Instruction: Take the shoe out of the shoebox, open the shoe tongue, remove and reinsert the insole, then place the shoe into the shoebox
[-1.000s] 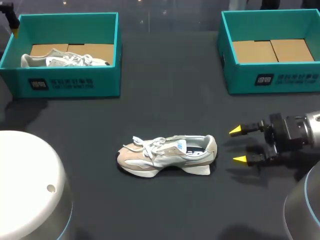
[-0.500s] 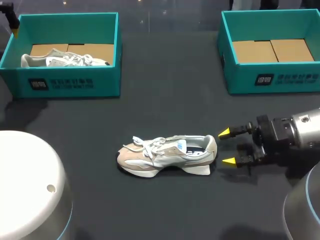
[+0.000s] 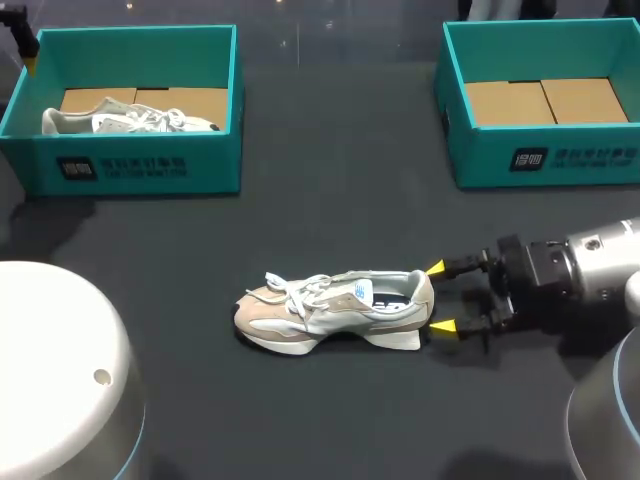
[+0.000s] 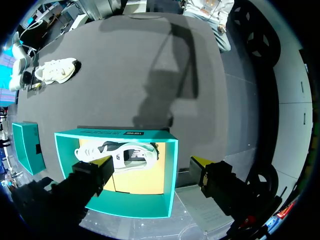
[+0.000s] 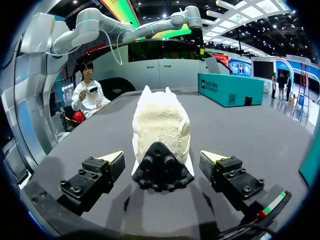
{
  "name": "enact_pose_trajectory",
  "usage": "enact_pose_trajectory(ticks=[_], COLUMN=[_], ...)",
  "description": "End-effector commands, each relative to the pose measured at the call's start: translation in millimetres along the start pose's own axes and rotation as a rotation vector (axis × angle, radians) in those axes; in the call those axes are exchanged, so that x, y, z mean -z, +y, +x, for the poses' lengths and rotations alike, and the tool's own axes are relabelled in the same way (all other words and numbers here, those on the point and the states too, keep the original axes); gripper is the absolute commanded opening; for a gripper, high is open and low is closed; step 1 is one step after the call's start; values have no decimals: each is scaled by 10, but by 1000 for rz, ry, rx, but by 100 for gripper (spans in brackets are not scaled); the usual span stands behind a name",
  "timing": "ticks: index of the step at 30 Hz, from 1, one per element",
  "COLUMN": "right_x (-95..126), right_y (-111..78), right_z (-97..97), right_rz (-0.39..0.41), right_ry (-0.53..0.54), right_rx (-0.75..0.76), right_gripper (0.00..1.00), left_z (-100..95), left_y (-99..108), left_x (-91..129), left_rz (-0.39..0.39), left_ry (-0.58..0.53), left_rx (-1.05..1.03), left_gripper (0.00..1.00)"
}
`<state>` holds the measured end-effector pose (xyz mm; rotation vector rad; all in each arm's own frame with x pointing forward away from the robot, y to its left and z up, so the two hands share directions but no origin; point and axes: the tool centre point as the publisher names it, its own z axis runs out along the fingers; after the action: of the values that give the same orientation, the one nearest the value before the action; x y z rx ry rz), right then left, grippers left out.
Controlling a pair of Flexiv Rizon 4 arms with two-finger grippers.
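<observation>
right gripper spread around the heel of the shoe on the table

the shoe (image 3: 335, 310) lay on its sole on the dark table (image 3: 330, 210), outside both boxes, toe toward my left and heel toward my right. it was beige and white with white laces and carried a small blue mark (image 3: 360, 291) on its tongue, too small to read. the right gripper (image 3: 437, 297) sat low at the heel with its fingers released and wide apart. in the right wrist view the gripper (image 5: 162, 157) had one yellow tip on either side of the black heel tab of the shoe (image 5: 161, 135), and a gap showed on both sides.

the left shoebox (image 3: 120, 170) was teal with a patch of black print (image 3: 120, 168) on its front wall. inside it, a second shoe (image 3: 130, 122), pale with white laces, lay on brown cardboard. the right shoebox (image 3: 540, 160) bore the same kind of black print (image 3: 575, 158) and showed a brown cardboard floor.

in the left wrist view the left gripper (image 4: 152, 162) hung above the left shoebox (image 4: 170, 175), fingers released and holding nothing. the second shoe (image 4: 122, 154) lay below it, and a small printed strip (image 4: 132, 133) sat on the box wall. the shoe on the table (image 4: 57, 70) showed far ahead.
</observation>
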<state>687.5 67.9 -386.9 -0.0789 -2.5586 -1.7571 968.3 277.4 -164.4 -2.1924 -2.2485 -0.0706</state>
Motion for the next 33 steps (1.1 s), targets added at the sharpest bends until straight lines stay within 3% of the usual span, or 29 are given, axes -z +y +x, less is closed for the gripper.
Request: enact_pose_trajectory(ticks=[1,33], right_x=[-76,-292], right_y=[-2,54], right_z=[30,3], right_rz=[0,-3], right_ry=[-8,15], right_rx=[0,-25], right_gripper=[100,100], left_z=[3,3], left_y=[-10,-10], left_x=[5,5], left_rz=[-2,-2], left_ry=[2,2], left_rx=[-1,-1], left_gripper=[100,100])
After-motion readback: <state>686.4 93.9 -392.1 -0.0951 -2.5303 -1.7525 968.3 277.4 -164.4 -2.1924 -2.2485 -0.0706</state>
